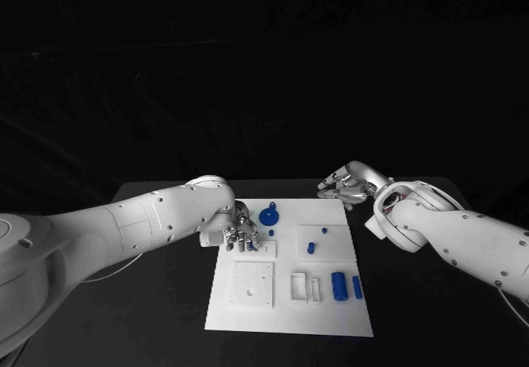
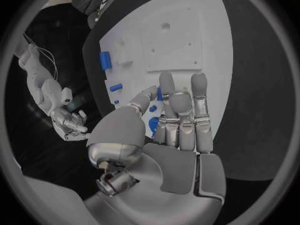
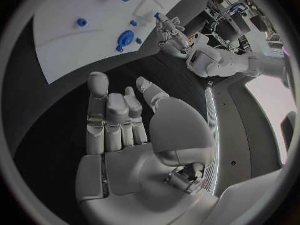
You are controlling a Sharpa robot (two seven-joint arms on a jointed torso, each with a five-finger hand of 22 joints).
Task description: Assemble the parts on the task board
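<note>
The white task board (image 1: 292,313) lies in the middle of the black table. My left hand (image 1: 241,232) hangs over the board's far left part, fingers pointing down. It pinches a small blue part (image 2: 159,93) between the thumb and a finger. Right beside that hand stands a round blue part (image 1: 270,217), with a small blue peg (image 1: 271,232) near it. More pegs (image 1: 311,247) lie mid-board, and two blue cylinders (image 1: 339,285) lie at the near right. My right hand (image 1: 346,186) hovers off the board's far right corner, holding nothing, fingers extended.
White raised blocks (image 1: 254,284) and a slotted holder (image 1: 300,287) sit on the board's near half. Bare black table (image 1: 165,306) lies to both sides of the board. In the right wrist view my left hand (image 3: 172,32) reaches over the board (image 3: 75,30).
</note>
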